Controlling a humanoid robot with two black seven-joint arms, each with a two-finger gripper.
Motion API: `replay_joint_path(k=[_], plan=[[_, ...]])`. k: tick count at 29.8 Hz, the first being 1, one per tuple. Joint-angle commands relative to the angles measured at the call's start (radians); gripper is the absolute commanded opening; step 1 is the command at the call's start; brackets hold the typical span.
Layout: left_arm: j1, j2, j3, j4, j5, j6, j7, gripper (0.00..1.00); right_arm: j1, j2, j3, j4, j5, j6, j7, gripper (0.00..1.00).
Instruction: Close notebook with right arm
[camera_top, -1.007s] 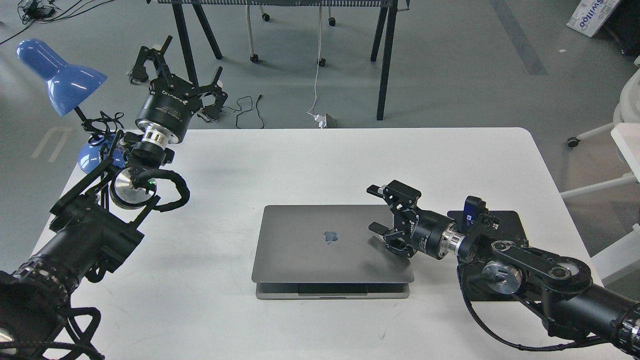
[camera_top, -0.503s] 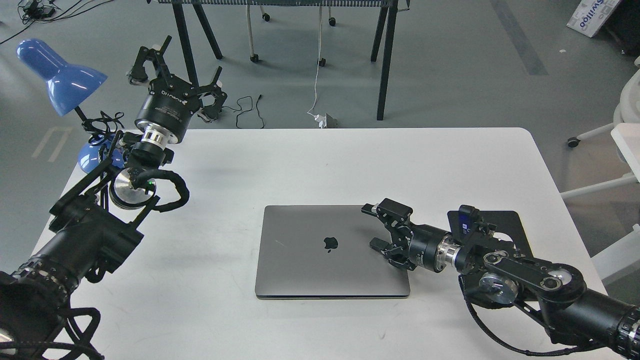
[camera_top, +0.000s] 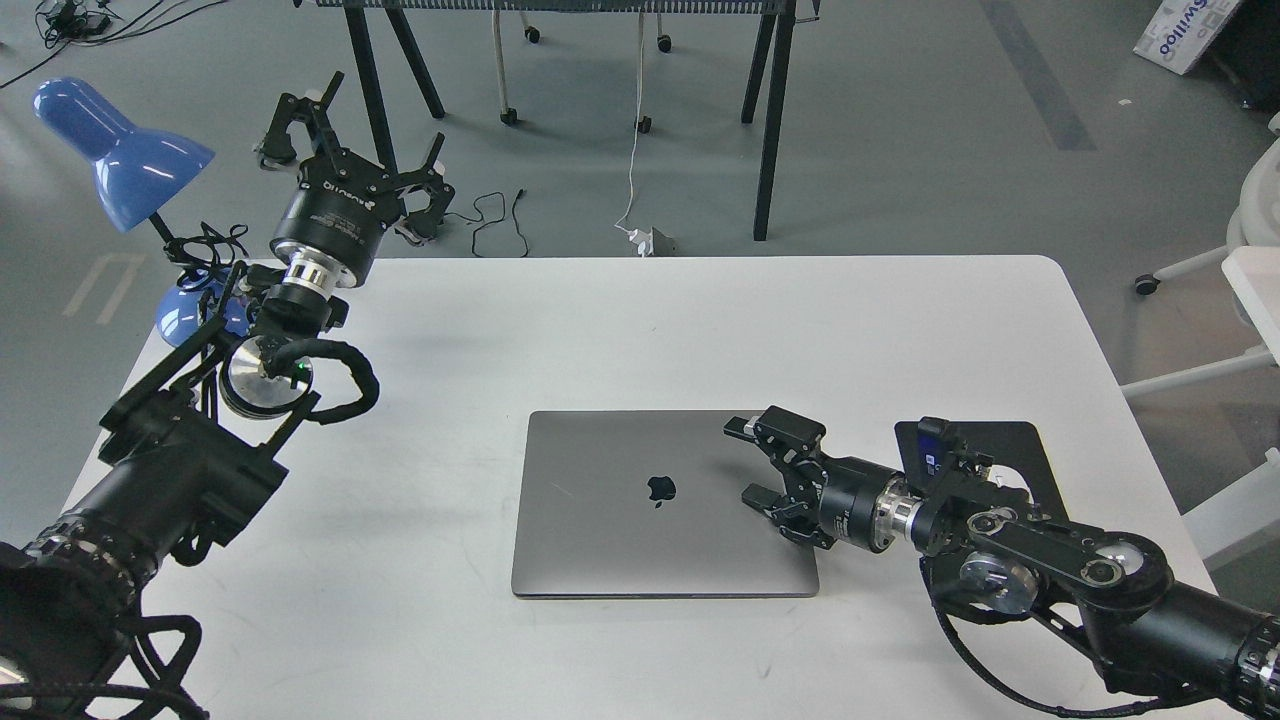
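Note:
The notebook (camera_top: 640, 510) is a slim grey metal laptop with a dark apple logo. It lies shut and flat on the white table (camera_top: 620, 310), in the middle near the front. My right gripper (camera_top: 752, 462) is open and empty, its fingers spread over the right part of the lid, low on it. Whether they touch the lid I cannot tell. My left gripper (camera_top: 350, 125) is raised beyond the table's far left corner, open and empty, far from the notebook.
A black mouse pad (camera_top: 1010, 450) lies under my right arm at the right. A blue desk lamp (camera_top: 120, 150) stands at the table's far left edge. Black trestle legs (camera_top: 765, 120) and cables are on the floor behind the table.
The lid went from slightly ajar to fully shut and flat. My right gripper moved down and a little left with it. The left arm has not moved.

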Motion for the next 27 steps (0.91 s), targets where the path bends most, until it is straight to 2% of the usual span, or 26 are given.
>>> replay_joint_path(k=[1,8,17,22,27], plan=[[0.000,0.000,0.000,0.000,0.000,0.000,0.000,1.00,0.001,-0.002,0.002,0.002,0.003,0.000,0.002,1.00],[0.002,0.000,0.000,0.000,0.000,0.000,0.000,1.00,0.015,-0.007,0.062,0.023,0.007,0.003,0.003,1.00],[0.000,0.002,0.002,0.000,0.000,0.000,0.000,1.00,0.015,-0.028,0.460,0.066,0.018,0.052,-0.001,1.00],[0.000,0.002,0.002,0.000,0.000,0.000,0.000,1.00,0.018,-0.014,0.712,0.012,0.066,0.031,-0.021,1.00],[0.000,0.002,0.002,0.000,0.000,0.000,0.000,1.00,0.075,0.003,0.830,-0.107,0.291,0.026,-0.054,1.00]])
